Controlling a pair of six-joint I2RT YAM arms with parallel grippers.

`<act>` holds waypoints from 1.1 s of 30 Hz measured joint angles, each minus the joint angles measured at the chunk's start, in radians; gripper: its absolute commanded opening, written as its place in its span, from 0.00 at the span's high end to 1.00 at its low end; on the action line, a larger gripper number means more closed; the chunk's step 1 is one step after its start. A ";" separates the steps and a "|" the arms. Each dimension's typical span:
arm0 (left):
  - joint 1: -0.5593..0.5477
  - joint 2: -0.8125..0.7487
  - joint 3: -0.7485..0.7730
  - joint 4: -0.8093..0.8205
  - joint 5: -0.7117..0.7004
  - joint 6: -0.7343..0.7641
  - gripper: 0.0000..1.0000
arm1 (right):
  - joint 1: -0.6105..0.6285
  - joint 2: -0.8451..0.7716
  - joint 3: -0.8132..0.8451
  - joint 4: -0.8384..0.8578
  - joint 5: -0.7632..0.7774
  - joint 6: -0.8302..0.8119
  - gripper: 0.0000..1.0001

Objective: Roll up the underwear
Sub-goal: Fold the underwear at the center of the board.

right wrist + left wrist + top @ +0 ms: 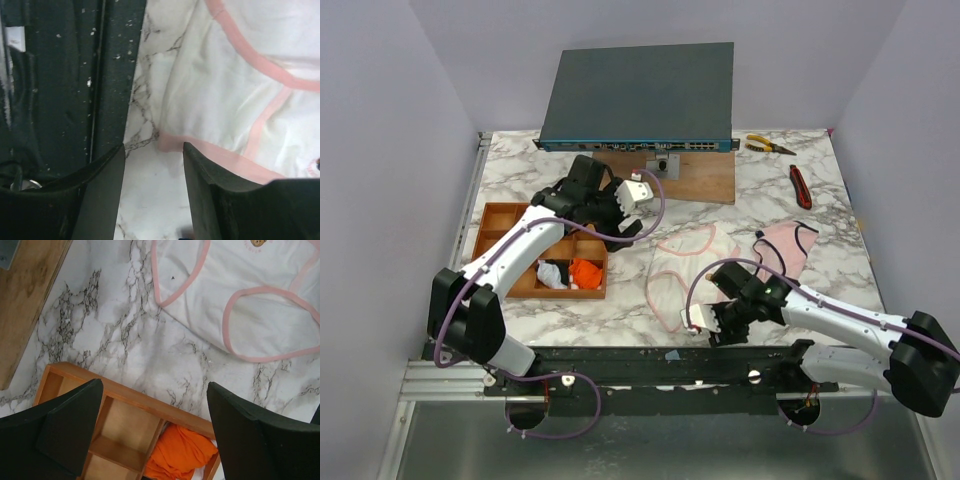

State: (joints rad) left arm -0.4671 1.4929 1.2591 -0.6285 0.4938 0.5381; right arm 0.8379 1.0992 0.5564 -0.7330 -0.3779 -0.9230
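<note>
Underwear in white with pink trim lies flat on the marble table, its near corner just ahead of the right gripper. That gripper hangs low at the table's near edge. Its two fingers are partly spread, with bare marble between them and nothing pinched. The left gripper hovers further left and farther back, over the right side of the one wooden tray, its two fingers spread wide and empty.

Five garments show in all. Two lie on the table: the white pair in the middle, and a pink pair with dark edging just to its right. Three sit in the tray's near compartments: an orange one, a pale one to its left, and a black one beside that.

At the far edge stands one grey network box, with one wooden board at its near side. Two hand tools lie far right: yellow-handled pliers and a red-handled tool.
</note>
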 measured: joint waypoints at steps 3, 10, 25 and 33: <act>0.001 -0.006 -0.035 0.014 -0.012 0.001 0.12 | 0.000 -0.001 -0.003 0.043 0.018 0.014 0.48; 0.000 -0.016 -0.084 0.027 -0.015 0.001 0.13 | 0.000 -0.001 -0.005 0.105 0.028 0.040 0.51; 0.001 -0.036 -0.091 0.044 -0.028 0.007 0.12 | 0.000 0.048 -0.027 0.111 0.025 0.035 0.72; 0.000 -0.071 -0.127 0.062 -0.035 0.009 0.12 | 0.000 0.022 -0.026 0.121 0.028 0.067 0.99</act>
State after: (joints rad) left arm -0.4667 1.4220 1.1316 -0.5667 0.4583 0.5472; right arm 0.8379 1.1213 0.5308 -0.6117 -0.3500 -0.8562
